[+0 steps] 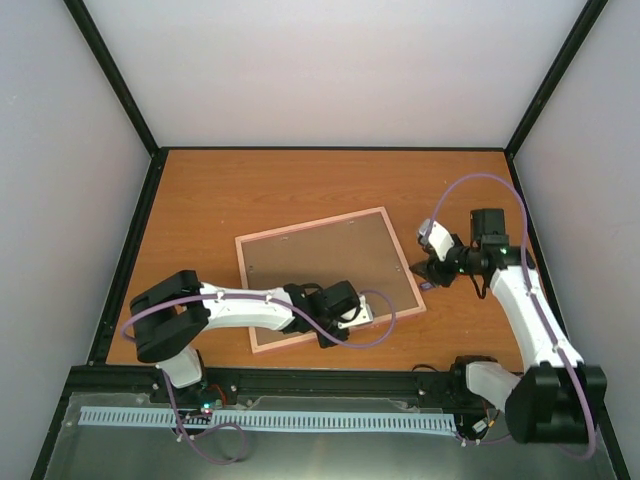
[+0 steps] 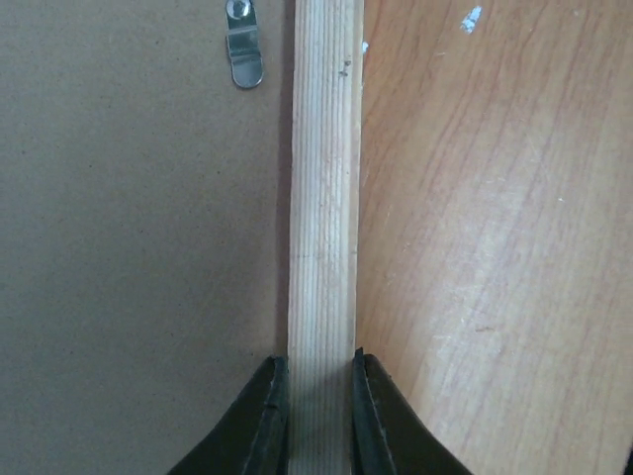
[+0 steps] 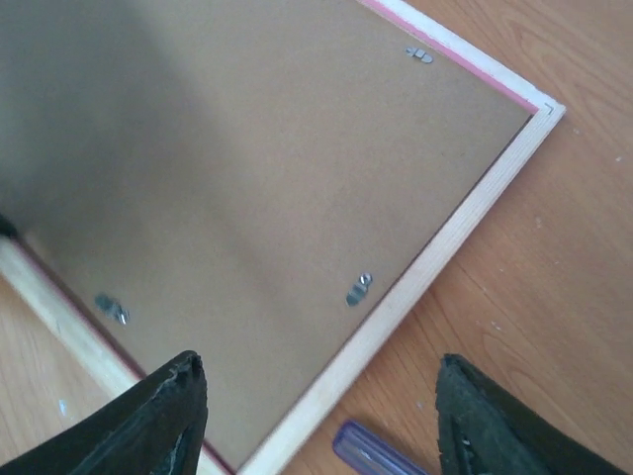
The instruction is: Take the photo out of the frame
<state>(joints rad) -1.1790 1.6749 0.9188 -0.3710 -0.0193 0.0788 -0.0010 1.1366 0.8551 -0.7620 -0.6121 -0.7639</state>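
Observation:
The frame [image 1: 320, 270] lies face down on the wooden table with its brown board back up. The photo is hidden under the board. My left gripper [image 1: 333, 335] is at the frame's near edge. In the left wrist view it [image 2: 320, 416] is shut on the pale wooden rail [image 2: 324, 198], one finger on each side. My right gripper [image 1: 427, 270] is open and empty above the frame's right edge. In the right wrist view it [image 3: 318, 366] straddles the rail and board [image 3: 277, 178].
Small metal turn clips [image 3: 359, 290] hold the board along the rails; one shows in the left wrist view [image 2: 243, 59]. A purple-handled screwdriver [image 3: 376, 455] lies on the table just right of the frame, under my right gripper. Black cage posts stand at the table's edges.

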